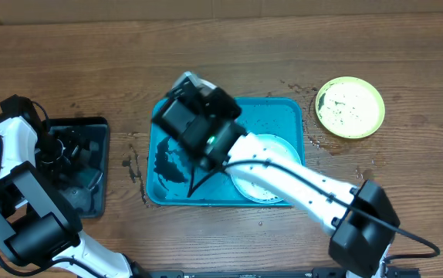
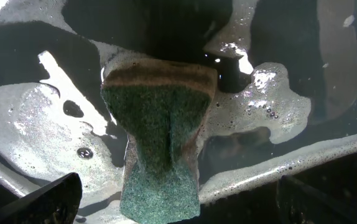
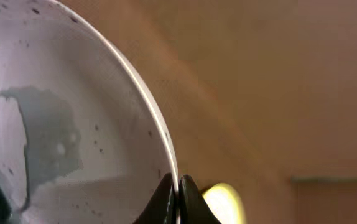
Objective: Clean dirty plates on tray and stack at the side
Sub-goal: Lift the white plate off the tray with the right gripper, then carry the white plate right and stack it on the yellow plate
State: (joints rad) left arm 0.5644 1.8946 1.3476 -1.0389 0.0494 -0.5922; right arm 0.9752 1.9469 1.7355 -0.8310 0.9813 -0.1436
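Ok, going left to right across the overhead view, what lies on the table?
black tray → blue tray → yellow-green plate

1. The tray (image 1: 283, 108) lies mid-surface (image 1: 206, 46), with a smaller tray (image 1: 90, 202) well to its left.
2. A sponge (image 2: 160, 143) lies in the smaller tray.
3. One plate (image 1: 279, 150) lies in the tray's right half, and another plate (image 1: 350, 107) sits on the surface to the tray's right.
4. A third plate (image 3: 54, 124) hangs over the tray's left part, its rim pinched in the right end effector (image 3: 178, 199).
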